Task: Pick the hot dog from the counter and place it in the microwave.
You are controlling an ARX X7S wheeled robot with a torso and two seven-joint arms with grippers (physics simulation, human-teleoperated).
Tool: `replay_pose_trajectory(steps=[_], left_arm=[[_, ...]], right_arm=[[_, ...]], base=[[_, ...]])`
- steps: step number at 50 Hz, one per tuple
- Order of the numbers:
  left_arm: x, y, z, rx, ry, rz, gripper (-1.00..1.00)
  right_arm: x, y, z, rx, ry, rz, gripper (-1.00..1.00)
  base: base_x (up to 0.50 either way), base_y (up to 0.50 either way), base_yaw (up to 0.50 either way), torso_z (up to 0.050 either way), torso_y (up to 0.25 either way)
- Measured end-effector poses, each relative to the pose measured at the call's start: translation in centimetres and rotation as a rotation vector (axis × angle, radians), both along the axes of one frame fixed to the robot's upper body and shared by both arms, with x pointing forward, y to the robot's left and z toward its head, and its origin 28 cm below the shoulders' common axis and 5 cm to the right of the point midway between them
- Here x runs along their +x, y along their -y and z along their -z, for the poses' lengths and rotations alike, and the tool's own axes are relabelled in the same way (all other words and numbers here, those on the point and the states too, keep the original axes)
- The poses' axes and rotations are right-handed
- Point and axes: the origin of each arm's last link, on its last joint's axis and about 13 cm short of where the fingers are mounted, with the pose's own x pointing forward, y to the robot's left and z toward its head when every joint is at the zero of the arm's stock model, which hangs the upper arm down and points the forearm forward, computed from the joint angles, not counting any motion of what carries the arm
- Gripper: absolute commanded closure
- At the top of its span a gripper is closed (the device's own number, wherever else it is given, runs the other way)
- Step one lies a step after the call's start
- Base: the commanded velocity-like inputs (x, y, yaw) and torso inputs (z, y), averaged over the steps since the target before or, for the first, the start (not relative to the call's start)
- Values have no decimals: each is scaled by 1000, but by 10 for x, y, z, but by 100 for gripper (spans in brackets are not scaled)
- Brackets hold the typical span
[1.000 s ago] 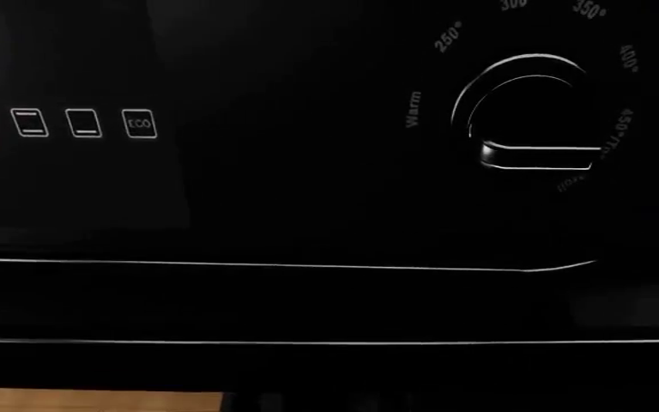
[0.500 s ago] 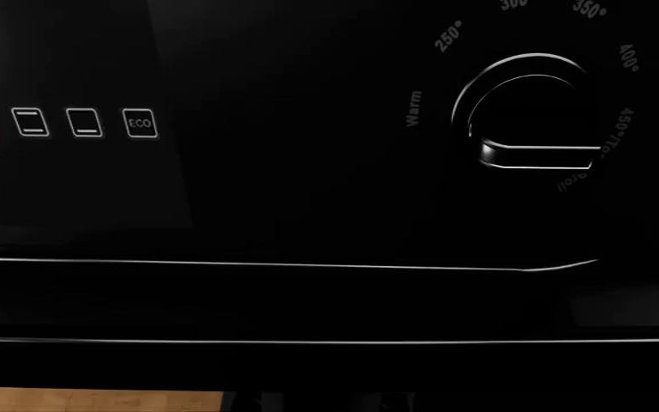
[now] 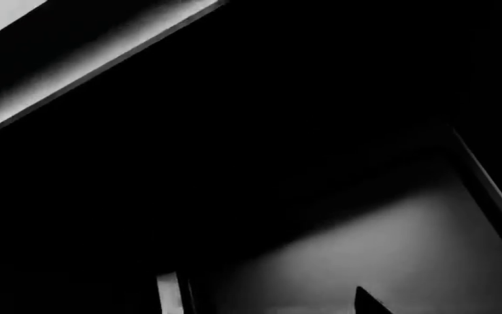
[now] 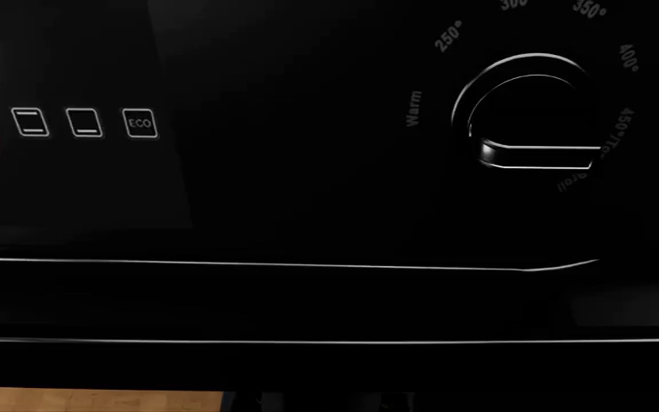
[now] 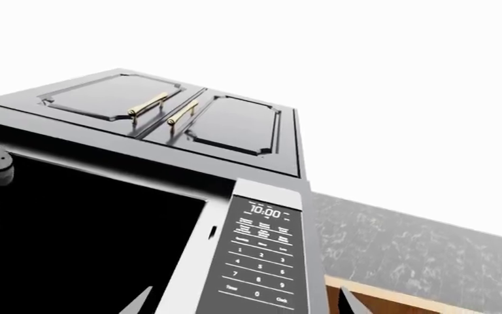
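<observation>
The hot dog and the counter are out of view. In the right wrist view a microwave (image 5: 260,255) with a grey keypad panel and a clock reading 10:00 sits under dark cabinets. The area beside the panel is black. My right gripper (image 5: 244,306) is open and empty, and its fingertips (image 5: 138,302) straddle the keypad panel. The left wrist view is very dark. My left gripper (image 3: 268,307) shows only two tips wide apart, with nothing between them, over a dim grey surface (image 3: 391,248).
The head view is filled by a black appliance front (image 4: 306,215) with a temperature dial (image 4: 530,116), three small buttons (image 4: 83,122) and a thin wooden strip (image 4: 89,400) below. Dark grey cabinet doors with brass handles (image 5: 159,108) hang above the microwave. A dark marbled wall (image 5: 408,248) is beside it.
The head view shifted very slightly a second ago and has held still since. Nothing else visibly changed.
</observation>
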Motion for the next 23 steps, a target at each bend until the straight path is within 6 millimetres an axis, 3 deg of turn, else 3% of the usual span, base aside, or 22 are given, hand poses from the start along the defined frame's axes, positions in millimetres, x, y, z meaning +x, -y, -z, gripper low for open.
replay_pose_trajectory(steps=[13, 23], left_arm=[[-55, -13, 47, 18, 29, -49, -100], [-84, -16, 79, 37, 21, -41, -100]], right_arm=[[1, -1, 3, -1, -16, -5, -100], [4, -4, 3, -3, -23, -9, -100]], base=[[0, 0, 0, 0, 0], [0, 0, 0, 0, 0]])
